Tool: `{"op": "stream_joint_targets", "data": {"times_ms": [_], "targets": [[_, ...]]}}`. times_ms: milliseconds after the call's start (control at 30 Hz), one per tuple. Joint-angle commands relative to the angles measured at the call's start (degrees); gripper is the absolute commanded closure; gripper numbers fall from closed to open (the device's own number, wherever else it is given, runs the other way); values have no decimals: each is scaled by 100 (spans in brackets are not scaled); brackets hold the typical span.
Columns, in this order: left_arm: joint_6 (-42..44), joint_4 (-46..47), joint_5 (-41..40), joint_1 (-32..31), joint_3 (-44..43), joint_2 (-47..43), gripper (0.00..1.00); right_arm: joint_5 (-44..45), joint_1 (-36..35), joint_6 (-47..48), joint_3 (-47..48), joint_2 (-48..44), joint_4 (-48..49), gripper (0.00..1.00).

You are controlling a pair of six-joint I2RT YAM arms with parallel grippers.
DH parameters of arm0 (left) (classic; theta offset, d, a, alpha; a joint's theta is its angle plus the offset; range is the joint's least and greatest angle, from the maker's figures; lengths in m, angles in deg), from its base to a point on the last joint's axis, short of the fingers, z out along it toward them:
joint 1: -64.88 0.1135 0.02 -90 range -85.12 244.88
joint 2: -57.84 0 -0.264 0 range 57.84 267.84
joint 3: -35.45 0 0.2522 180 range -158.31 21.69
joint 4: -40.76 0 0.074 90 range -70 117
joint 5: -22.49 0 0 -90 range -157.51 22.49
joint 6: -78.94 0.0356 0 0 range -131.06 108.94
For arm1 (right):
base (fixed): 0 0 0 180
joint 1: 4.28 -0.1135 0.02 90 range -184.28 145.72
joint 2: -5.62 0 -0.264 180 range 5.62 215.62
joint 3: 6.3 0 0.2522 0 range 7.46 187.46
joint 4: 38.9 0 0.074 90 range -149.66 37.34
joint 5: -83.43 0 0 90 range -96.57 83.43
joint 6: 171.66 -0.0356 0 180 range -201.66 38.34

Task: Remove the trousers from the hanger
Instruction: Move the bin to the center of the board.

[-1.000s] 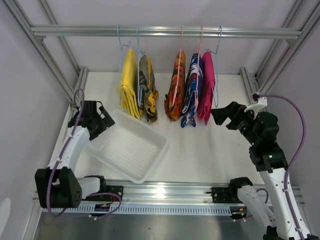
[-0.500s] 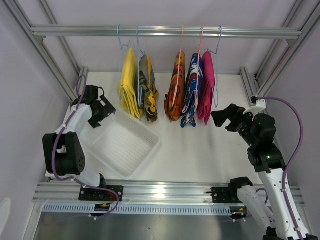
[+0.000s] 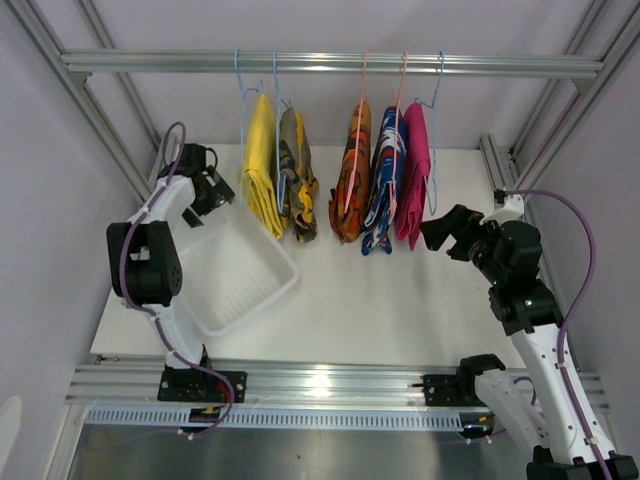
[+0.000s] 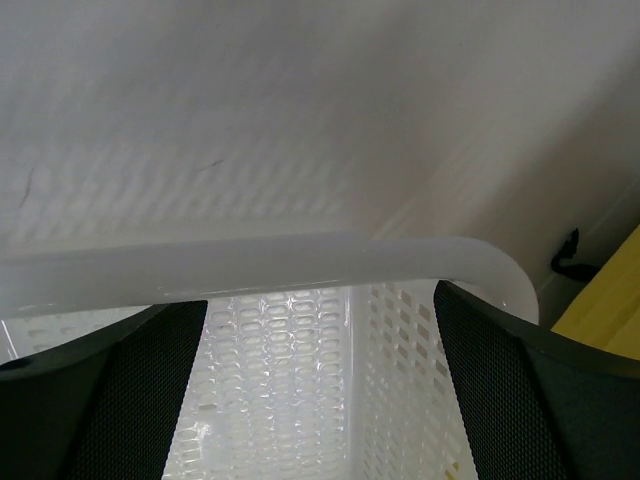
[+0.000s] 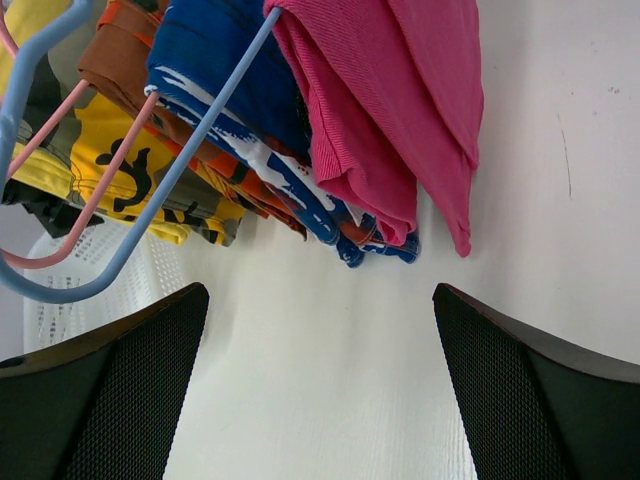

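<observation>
Left gripper (image 3: 213, 190) sits at the far left of the counter (image 3: 400, 300), its fingers spread as wide as they go and closed on nothing. In the left wrist view the rounded rim of the white mesh basket (image 3: 235, 270) runs across between the two fingers at the basket's far corner. Whether either finger actually touches the rim cannot be told. The basket lies at an angle on the counter, below and left of the hanging clothes.

All five trousers hang on thin wire hangers (image 3: 363, 80) from the metal rail (image 3: 330, 63) across the back. The plain yellow pair (image 3: 260, 165) is furthest left, with the olive-yellow camouflage pair (image 3: 296, 190) pressed against it. After a small gap comes a tight cluster: the orange patterned pair (image 3: 352, 180), then the blue-red-white pair (image 3: 385, 185), then the magenta pink pair (image 3: 414, 180).

Just right of the pink pair's lower edge hovers the right gripper (image 3: 432, 230), aimed toward the clothes. Its fingers are fully parted and empty — in the right wrist view they frame bare counter, and the hems of the pink and blue-patterned pairs hang ahead of them, untouched.
</observation>
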Motion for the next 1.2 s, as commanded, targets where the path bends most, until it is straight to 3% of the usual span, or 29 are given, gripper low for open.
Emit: {"op": "stream_joint_targets", "data": {"times_ms": [0, 333, 633, 933, 1167], "targets": [[98, 157, -152, -206, -607, 388, 1, 112, 29, 51, 0, 27, 323, 1], [220, 332, -4, -812, -1679, 916, 1, 113, 38, 16, -62, 361, 517, 1], [555, 518, 278, -997, -1715, 759, 1, 51, 29, 42, -53, 344, 490, 1], [256, -71, -451, -1006, -416, -1121, 1, 95, -15, -81, 378, 221, 236, 1], [19, -282, -136, -1006, 157, -2466, 1, 183, -24, 104, 1071, 317, -71, 1]]}}
